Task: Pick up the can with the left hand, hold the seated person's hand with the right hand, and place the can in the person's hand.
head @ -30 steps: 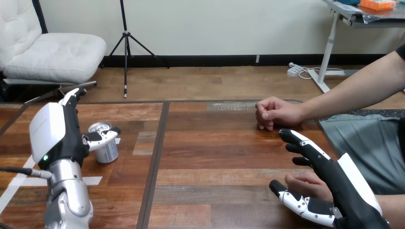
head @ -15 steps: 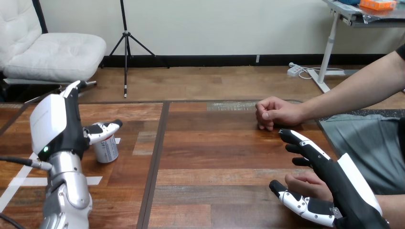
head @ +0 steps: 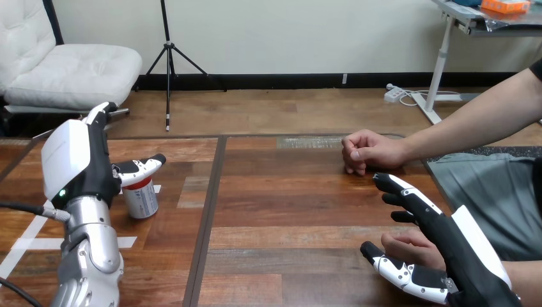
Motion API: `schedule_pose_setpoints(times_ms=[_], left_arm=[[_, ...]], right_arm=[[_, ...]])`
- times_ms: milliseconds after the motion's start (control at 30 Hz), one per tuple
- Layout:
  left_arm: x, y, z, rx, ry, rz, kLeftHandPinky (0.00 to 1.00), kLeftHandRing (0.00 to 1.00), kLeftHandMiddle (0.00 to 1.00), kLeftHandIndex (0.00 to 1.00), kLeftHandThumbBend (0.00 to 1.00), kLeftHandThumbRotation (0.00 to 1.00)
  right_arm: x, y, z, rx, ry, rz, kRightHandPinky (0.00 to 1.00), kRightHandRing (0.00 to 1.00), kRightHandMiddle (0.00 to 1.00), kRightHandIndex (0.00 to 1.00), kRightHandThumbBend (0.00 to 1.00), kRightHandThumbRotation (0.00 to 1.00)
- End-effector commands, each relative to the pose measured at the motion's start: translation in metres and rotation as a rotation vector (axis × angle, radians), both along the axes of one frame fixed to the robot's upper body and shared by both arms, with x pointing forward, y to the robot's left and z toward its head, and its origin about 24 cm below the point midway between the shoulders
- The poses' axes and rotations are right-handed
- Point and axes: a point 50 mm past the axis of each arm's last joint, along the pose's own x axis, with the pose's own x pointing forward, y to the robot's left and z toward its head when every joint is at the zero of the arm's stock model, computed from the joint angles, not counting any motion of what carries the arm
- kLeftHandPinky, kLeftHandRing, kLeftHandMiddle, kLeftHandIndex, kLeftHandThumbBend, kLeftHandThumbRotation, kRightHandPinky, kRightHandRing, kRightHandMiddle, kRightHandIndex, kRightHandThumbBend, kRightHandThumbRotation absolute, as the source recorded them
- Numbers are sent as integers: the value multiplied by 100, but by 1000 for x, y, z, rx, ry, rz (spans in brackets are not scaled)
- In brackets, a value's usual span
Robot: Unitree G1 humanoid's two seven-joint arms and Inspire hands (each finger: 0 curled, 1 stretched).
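1. Spread open: left robot hand (head: 70, 163), thumb over the upright can (head: 140, 199) on the worktop (head: 287, 211), left side, likely lining up a grasp.
2. Straight-fingered: right robot hand (head: 463, 246), the lower-right person's hand (head: 412, 245) on the table beneath and beyond it, idle and holding still away from the can.

Upright silver can (head: 142, 201), on table (head: 287, 211), left side
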Motion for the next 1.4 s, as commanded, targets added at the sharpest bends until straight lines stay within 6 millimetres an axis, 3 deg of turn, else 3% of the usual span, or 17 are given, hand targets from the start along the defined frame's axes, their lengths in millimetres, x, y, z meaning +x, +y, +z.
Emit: schedule_pose_setpoints(times_ms=[0,633,1367], left_arm=[[13,0,21,34,-44,-35,65,78,84,83,80,16],[14,-1,22,27,44,-64,58,74,83,84,81,16],[17,-1,20,60,87,-103,66,78,83,82,81,17]], right_arm=[[10,1,15,-14,-82,17,83,89,91,90,43,10],[9,1,16,-14,-85,16,83,89,91,90,43,11],[10,1,17,-16,-86,16,83,90,92,90,43,10]])
